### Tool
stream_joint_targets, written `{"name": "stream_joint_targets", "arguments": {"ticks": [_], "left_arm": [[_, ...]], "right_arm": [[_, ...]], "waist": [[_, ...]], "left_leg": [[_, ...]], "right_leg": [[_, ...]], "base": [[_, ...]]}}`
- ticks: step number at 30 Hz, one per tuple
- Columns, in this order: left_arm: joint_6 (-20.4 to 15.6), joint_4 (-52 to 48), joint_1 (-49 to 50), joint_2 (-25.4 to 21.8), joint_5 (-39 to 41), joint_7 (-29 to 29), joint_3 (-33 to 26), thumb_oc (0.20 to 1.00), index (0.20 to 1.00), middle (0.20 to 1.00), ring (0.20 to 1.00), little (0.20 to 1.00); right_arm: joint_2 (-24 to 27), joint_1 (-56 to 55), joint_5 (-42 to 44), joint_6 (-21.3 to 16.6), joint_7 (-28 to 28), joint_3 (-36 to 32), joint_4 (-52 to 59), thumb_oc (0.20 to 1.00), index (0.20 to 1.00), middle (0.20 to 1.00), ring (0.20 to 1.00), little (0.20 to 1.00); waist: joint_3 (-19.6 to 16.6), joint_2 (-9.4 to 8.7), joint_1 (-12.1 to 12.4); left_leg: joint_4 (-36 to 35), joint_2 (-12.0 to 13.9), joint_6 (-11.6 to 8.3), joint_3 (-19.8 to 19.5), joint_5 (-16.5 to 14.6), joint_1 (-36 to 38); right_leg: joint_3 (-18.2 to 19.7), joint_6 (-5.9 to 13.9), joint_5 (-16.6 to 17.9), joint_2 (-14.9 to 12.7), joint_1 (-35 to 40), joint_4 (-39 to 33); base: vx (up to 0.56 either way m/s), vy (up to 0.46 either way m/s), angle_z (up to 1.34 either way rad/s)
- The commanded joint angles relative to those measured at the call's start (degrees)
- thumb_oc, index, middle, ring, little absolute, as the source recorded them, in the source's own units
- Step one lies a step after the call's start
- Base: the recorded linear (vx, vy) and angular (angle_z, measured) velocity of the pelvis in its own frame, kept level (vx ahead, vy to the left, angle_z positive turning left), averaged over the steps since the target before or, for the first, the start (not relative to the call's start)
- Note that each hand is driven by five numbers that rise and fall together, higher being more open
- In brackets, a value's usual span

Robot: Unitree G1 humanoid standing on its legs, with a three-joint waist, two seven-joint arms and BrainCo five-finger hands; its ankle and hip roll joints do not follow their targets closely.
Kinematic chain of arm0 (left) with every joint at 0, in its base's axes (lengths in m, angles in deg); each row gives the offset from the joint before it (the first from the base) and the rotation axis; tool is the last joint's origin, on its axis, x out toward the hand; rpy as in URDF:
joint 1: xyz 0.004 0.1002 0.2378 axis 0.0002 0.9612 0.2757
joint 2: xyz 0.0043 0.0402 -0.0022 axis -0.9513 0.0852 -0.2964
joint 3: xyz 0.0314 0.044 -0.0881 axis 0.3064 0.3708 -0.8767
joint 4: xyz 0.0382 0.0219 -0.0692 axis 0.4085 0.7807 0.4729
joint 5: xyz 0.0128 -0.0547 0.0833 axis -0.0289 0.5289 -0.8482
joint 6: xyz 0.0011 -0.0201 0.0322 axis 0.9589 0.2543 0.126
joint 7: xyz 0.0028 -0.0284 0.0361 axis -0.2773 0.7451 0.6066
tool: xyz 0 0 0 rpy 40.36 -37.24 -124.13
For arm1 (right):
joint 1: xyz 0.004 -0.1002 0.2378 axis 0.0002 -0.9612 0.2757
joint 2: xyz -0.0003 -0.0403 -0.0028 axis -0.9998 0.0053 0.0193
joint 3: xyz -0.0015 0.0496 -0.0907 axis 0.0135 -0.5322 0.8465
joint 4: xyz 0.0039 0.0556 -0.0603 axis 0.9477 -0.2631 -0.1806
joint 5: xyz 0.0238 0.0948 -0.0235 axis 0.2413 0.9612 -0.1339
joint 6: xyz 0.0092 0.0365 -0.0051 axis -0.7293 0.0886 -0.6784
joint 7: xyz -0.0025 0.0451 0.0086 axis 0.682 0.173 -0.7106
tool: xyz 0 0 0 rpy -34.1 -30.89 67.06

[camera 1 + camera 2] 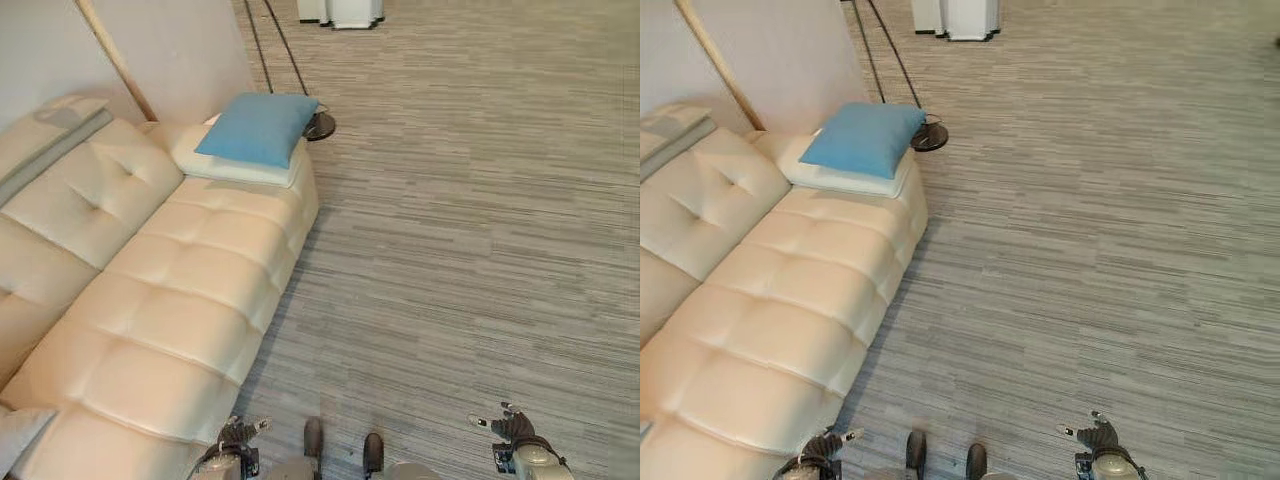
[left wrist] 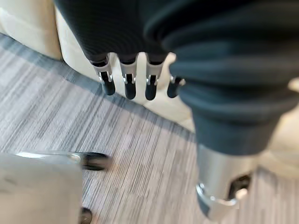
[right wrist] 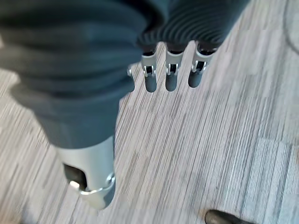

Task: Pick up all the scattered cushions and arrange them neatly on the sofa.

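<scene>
While square blue fabric cushion (image 1: 258,128) lies flat atop white cushion (image 1: 240,165) at far end of cream tufted leather sofa (image 1: 190,300), corner pointing toward floor lamp base (image 1: 320,125), left robot hand (image 2: 135,79) and right robot hand (image 3: 170,70) hang low over grey striped carpet floor (image 1: 480,230), fingers relaxed, holding nothing.

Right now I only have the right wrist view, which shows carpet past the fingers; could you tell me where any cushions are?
Observer: A blue cushion lies on top of a white cushion at the far end of the cream sofa, which stands on your left.
Operator: Thank you. Is anything being carried on the other side?
Observer: No, the left hand hangs open and holds nothing, low beside the sofa's near front edge.
Operator: And is there anything on the floor near those cushions?
Observer: Yes, a floor lamp's round dark base sits on the carpet just past the sofa's far end.
</scene>
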Motion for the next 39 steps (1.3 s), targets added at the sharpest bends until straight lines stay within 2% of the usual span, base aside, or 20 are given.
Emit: {"name": "stream_joint_targets", "arguments": {"ticks": [1, 3, 5, 8, 11, 13, 15, 17, 18, 20, 23, 24, 25, 26, 27, 32, 34, 37, 38, 39], "left_arm": [[-0.9, -1.6, -1.0, -2.5, 2.0, 1.5, 0.3, 1.000, 1.000, 1.000, 1.000, 1.000], [-1.0, -1.0, -0.7, -2.6, 2.1, 1.9, -0.1, 1.000, 1.000, 1.000, 1.000, 1.000], [-1.0, -1.0, -0.7, -2.6, 2.1, 1.9, -0.1, 1.000, 1.000, 1.000, 1.000, 1.000], [-1.2, -0.5, 0.1, -2.6, 2.8, 2.1, -0.4, 1.000, 1.000, 1.000, 1.000, 1.000], [-1.1, -0.4, 0.3, -3.9, 1.9, 2.2, -0.5, 1.000, 1.000, 1.000, 1.000, 1.000], [-0.8, -1.2, 0.1, -4.7, 1.5, 2.3, -0.5, 1.000, 1.000, 1.000, 1.000, 1.000], [-0.7, -1.9, -0.3, -5.4, 1.1, 2.5, -0.2, 1.000, 1.000, 1.000, 1.000, 1.000], [-0.6, -1.7, -0.8, -5.8, 0.5, 2.7, 0.2, 1.000, 1.000, 1.000, 1.000, 1.000], [-0.6, -1.7, -1.1, -6.0, 0.3, 2.8, 0.2, 1.000, 1.000, 1.000, 1.000, 1.000], [-0.7, -2.7, -1.6, -6.1, 0.5, 2.8, 0.3, 1.000, 1.000, 1.000, 1.000, 1.000], [-0.7, -2.5, -2.1, -6.1, 0.3, 2.7, 0.2, 1.000, 1.000, 1.000, 1.000, 1.000], [-0.6, -2.0, -3.0, -5.8, -0.5, 2.7, 0.3, 1.000, 1.000, 1.000, 1.000, 1.000], [-0.7, -2.0, -3.2, -6.0, -0.8, 2.7, 0.2, 1.000, 1.000, 1.000, 1.000, 1.000], [-0.7, -2.0, -3.2, -6.0, -0.8, 2.7, 0.2, 1.000, 1.000, 1.000, 1.000, 1.000], [-0.7, -1.7, -3.5, -6.0, -0.7, 2.3, -0.5, 1.000, 1.000, 1.000, 1.000, 1.000], [-0.8, -0.7, -3.0, -4.8, -0.2, 1.5, -0.9, 1.000, 1.000, 1.000, 1.000, 1.000], [-0.7, 0.5, -2.3, -3.5, 1.3, 0.7, -0.7, 1.000, 1.000, 1.000, 1.000, 1.000], [-0.6, 0.7, -1.8, -2.9, 1.9, 0.1, -0.4, 1.000, 1.000, 1.000, 1.000, 1.000], [-0.6, 0.7, -1.8, -2.9, 1.9, 0.1, -0.4, 1.000, 1.000, 1.000, 1.000, 1.000], [-0.8, 1.2, -1.9, -2.6, 2.5, 0.0, -0.2, 1.000, 1.000, 1.000, 1.000, 1.000]], "right_arm": [[2.0, 1.6, -0.1, -1.4, 0.8, 0.1, 1.8, 1.000, 1.000, 1.000, 1.000, 1.000], [1.5, 2.4, -0.1, -1.3, 0.8, 0.5, 1.4, 1.000, 1.000, 1.000, 1.000, 1.000], [1.5, 2.3, -0.1, -1.3, 0.8, 0.5, 1.4, 1.000, 1.000, 1.000, 1.000, 1.000], [0.6, 2.2, -0.7, -1.3, 0.3, 1.1, 1.5, 1.000, 1.000, 1.000, 1.000, 1.000], [-0.6, 2.4, -0.7, -1.6, -0.2, 1.6, 1.6, 1.000, 1.000, 1.000, 1.000, 1.000], [-0.8, 2.7, -1.2, -1.4, -0.5, 2.1, 2.2, 1.000, 1.000, 1.000, 1.000, 1.000], [-1.0, 3.1, -1.4, -1.6, -0.6, 2.4, 3.3, 1.000, 1.000, 1.000, 1.000, 1.000], [-1.2, 3.1, -1.6, -1.5, -0.5, 2.4, 3.6, 1.000, 1.000, 1.000, 1.000, 1.000], [-1.4, 3.1, -1.8, -1.3, -0.5, 2.5, 3.6, 1.000, 1.000, 1.000, 1.000, 1.000], [-1.4, 3.0, -1.6, -1.2, -0.3, 2.1, 3.9, 1.000, 1.000, 1.000, 1.000, 1.000], [-1.4, 3.0, -1.4, -1.1, -0.1, 1.7, 3.7, 1.000, 1.000, 1.000, 1.000, 1.000], [-1.5, 2.9, -0.7, -1.1, 0.3, 1.0, 3.1, 1.000, 1.000, 1.000, 1.000, 1.000], [-1.6, 2.9, -0.6, -1.2, 0.4, 0.7, 2.7, 1.000, 1.000, 1.000, 1.000, 1.000], [-1.6, 2.9, -0.6, -1.2, 0.4, 0.7, 2.7, 1.000, 1.000, 1.000, 1.000, 1.000], [-1.7, 2.2, -0.6, -1.0, 0.6, -0.2, 2.7, 1.000, 1.000, 1.000, 1.000, 1.000], [-1.8, 0.2, -0.5, -1.0, 0.4, -1.3, 2.1, 1.000, 1.000, 1.000, 1.000, 1.000], [-1.0, -0.5, 0.6, -1.5, 0.1, -2.0, 2.1, 1.000, 1.000, 1.000, 1.000, 1.000], [-0.4, -0.7, 1.5, -2.2, -0.3, -1.8, 2.2, 1.000, 1.000, 1.000, 1.000, 1.000], [-0.4, -0.7, 1.5, -2.2, -0.3, -1.8, 2.2, 1.000, 1.000, 1.000, 1.000, 1.000], [0.1, -0.5, 1.3, -2.4, -0.9, -1.0, 2.6, 1.000, 1.000, 1.000, 1.000, 1.000]], "waist": [[1.9, 0.65, 1.9], [1.4, 1.00, 2.3], [1.5, 0.94, 2.4], [-0.1, 0.36, 2.7], [-1.9, -2.18, 3.5], [-1.5, -2.68, 3.8], [0.3, -2.78, 3.7], [1.7, -2.08, 3.6], [2.7, -1.53, 3.6], [4.3, -0.39, 3.6], [5.4, 0.29, 3.4], [5.8, 0.08, 3.0], [5.8, -0.23, 2.9], [5.8, -0.23, 2.9], [5.3, -0.60, 2.4], [3.2, -0.06, 1.6], [1.4, 1.20, 0.6], [1.1, 1.53, 0.7], [1.1, 1.58, 0.7], [2.2, 1.25, 1.6]], "left_leg": [[0.4, -1.4, 3.60, 3.6, 3.4, 0.0], [0.4, -1.5, 2.64, 6.5, 5.0, -2.7], [0.4, -1.5, 2.65, 6.6, 4.9, -2.6], [0.4, -1.7, 4.31, 7.0, 5.7, -1.0], [1.2, -2.3, 7.05, 9.4, 3.2, 0.4], [2.0, -2.4, 8.51, 10.7, 1.2, 0.9], [2.1, -2.5, 9.65, 12.2, -0.5, 2.3], [1.4, -2.4, 10.41, 13.7, -2.1, 5.6], [0.5, -2.0, 10.54, 14.8, -2.7, 7.7], [0.4, -1.1, 10.28, 15.7, -3.6, 9.7], [0.4, -0.4, 10.05, 16.3, -4.5, 11.4], [0.4, -0.6, 9.44, 16.6, -5.6, 12.8], [0.4, -0.8, 9.16, 16.6, -6.2, 13.6], [0.4, -0.8, 9.15, 16.6, -6.2, 13.6], [0.4, -0.8, 8.30, 16.3, -7.2, 15.3], [0.4, -0.5, 7.87, 14.3, -9.6, 19.6], [7.4, 1.7, 6.44, 13.8, -9.5, 19.6], [20.3, 2.9, 4.25, 13.5, -4.2, 15.8], [20.6, 3.0, 4.21, 13.4, -4.3, 15.6], [31.2, 2.4, 3.80, 11.9, -1.2, 11.3]], "right_leg": [[-0.2, 7.72, -9.8, -1.2, 4.7, 2.1], [2.4, 8.10, -11.1, -0.3, 8.5, 0.8], [2.5, 8.11, -11.0, -0.3, 8.6, 0.7], [4.1, 8.88, -12.9, -1.8, 11.0, 0.5], [5.2, 10.98, -14.0, -4.8, 9.0, 6.5], [4.7, 12.64, -12.1, -6.1, 4.5, 15.3], [3.3, 14.22, -6.9, -7.6, -1.6, 27.3], [-0.1, 14.25, -3.5, -10.1, -6.0, 33.9], [-1.9, 13.63, -3.4, -11.2, -7.8, 34.3], [-4.2, 12.54, -5.6, -10.7, -11.0, 31.1], [-5.4, 12.53, -6.2, -9.9, -12.5, 25.6], [-4.0, 13.48, -3.3, -7.4, -13.5, 14.0], [-2.9, 14.16, -1.4, -6.2, -14.1, 8.9], [-2.9, 14.16, -1.4, -6.2, -14.1, 8.9], [-3.1, 15.30, 1.3, -5.6, -14.4, 1.0], [-1.9, 14.30, 2.1, -5.1, -13.3, 2.4], [-3.0, 12.22, -0.6, -4.4, -11.1, 4.9], [-3.2, 9.81, -3.6, -2.8, -7.1, 4.5], [-3.3, 9.78, -3.6, -2.8, -7.0, 4.4], [-3.0, 8.42, -5.0, -2.2, -4.1, 3.7]], "base": [[0.37, 0.036, -0.46], [0.51, 0.123, -0.37], [0.32, 0.091, -0.37], [0.51, 0.178, -0.49], [0.52, 0.190, -0.47], [0.30, 0.141, -0.44], [0.22, 0.133, -0.39], [0.24, 0.156, -0.30], [0.23, 0.140, -0.27], [0.23, 0.065, -0.24], [0.21, -0.024, -0.13], [0.31, -0.116, -0.29], [0.31, -0.116, -0.35], [0.38, -0.160, -0.37], [0.26, -0.111, -0.18], [0.50, -0.203, 0.20], [0.58, -0.301, 0.43], [0.36, -0.266, 0.32], [0.33, -0.281, 0.20], [0.34, -0.274, 0.09]]}}
